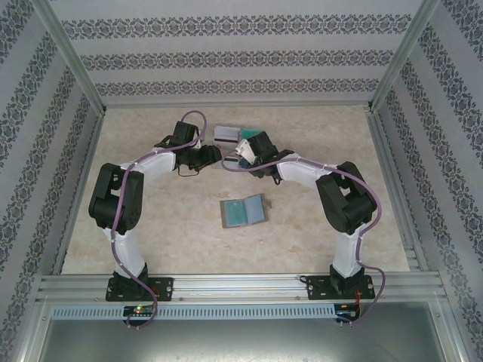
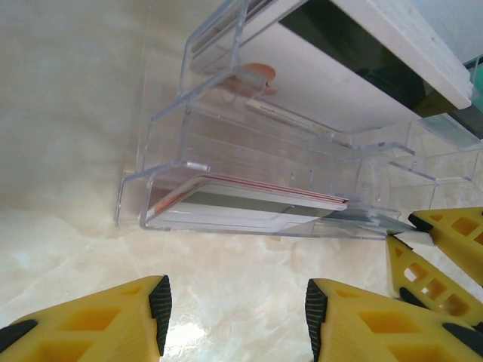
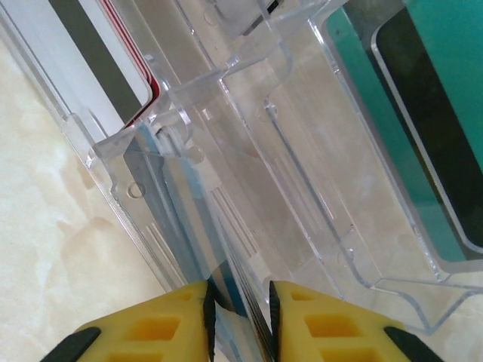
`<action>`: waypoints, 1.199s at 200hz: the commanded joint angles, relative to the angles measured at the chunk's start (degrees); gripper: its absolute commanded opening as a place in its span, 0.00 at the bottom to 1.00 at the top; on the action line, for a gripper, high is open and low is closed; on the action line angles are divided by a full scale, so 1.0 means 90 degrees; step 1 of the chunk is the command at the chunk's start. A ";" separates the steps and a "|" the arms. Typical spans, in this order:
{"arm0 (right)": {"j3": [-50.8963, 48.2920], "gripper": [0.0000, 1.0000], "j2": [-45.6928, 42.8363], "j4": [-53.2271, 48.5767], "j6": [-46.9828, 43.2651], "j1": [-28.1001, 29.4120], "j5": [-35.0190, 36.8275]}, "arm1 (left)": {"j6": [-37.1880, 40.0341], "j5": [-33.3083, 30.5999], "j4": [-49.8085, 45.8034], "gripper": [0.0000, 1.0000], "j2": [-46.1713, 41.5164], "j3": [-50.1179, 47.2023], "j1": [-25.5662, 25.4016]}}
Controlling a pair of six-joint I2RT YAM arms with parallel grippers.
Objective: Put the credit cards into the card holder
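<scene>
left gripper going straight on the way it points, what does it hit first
The left gripper would likely meet the near wall of the clear card rack first, credit cards stacked just behind it; depth unclear.

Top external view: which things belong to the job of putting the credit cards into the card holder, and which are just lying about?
Job: credit cards; card holder; right gripper, a blue card between its jaws.
Lying about: clear rack storing the cards; metal rail at the near edge.
</scene>
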 commanded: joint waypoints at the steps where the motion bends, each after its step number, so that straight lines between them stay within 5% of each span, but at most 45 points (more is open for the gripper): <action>1: 0.0226 0.26 -0.0146 -0.0410 0.0273 -0.0218 -0.0491 | -0.0029 0.0086 0.0162 0.52 -0.0182 -0.0053 0.0033; 126: 0.0714 0.27 -0.0002 -0.0957 0.0619 -0.0636 -0.1647 | -0.0047 0.0140 0.0146 0.52 -0.0148 -0.0015 0.0023; 170: 0.0942 0.15 0.0113 -0.1203 0.0671 -0.0773 -0.1904 | -0.0032 0.0159 0.0114 0.52 -0.0115 0.0014 0.0020; 182: 0.0960 0.19 0.0136 -0.1242 0.0670 -0.0786 -0.1960 | -0.0038 0.0138 0.0114 0.52 -0.0118 0.0007 0.0026; 203: 0.0897 0.45 0.0104 -0.1172 0.0606 -0.0714 -0.1834 | -0.0039 0.0170 0.0117 0.52 -0.0096 0.0033 0.0020; 240: 0.1065 0.50 0.0391 -0.1266 0.0324 -0.0461 -0.1112 | -0.0040 0.0184 0.0116 0.52 -0.0099 0.0027 0.0023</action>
